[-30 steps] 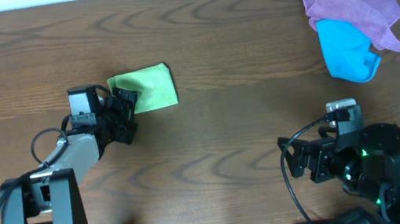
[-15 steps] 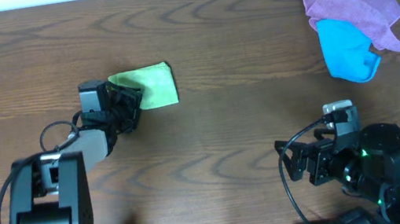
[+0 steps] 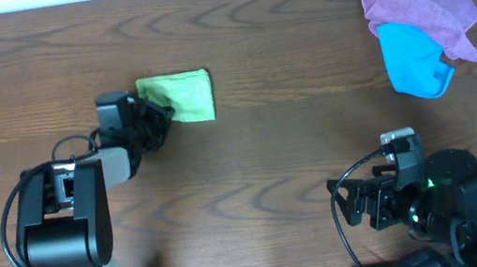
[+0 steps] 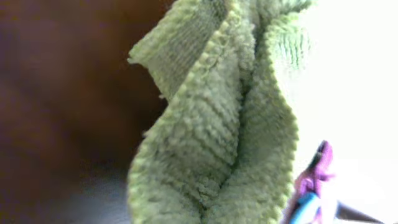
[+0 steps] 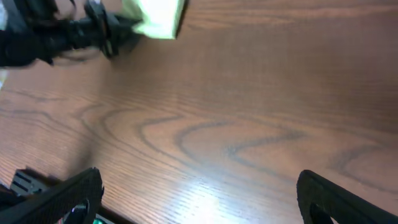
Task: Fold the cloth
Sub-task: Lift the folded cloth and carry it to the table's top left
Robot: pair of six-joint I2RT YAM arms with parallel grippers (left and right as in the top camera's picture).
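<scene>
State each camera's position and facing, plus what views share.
Overhead: above the brown wooden table, looking straight down; left arm, right arm show.
Left wrist: close against the light yellow-green microfibre cloth; no robot parts visible.
Right wrist: high, looking down at the table; its open dark fingers at bottom corners.
Shared: all see the cloth.

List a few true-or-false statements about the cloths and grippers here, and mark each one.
1. The purple cloth lies partly over the blue cloth. True.
2. The left gripper is shut on the green cloth at its edge. True.
3. The right gripper holds the blue cloth. False: it is open and empty, apart from every cloth.
4. The green cloth touches the purple cloth. False: bare table lies between them.
</scene>
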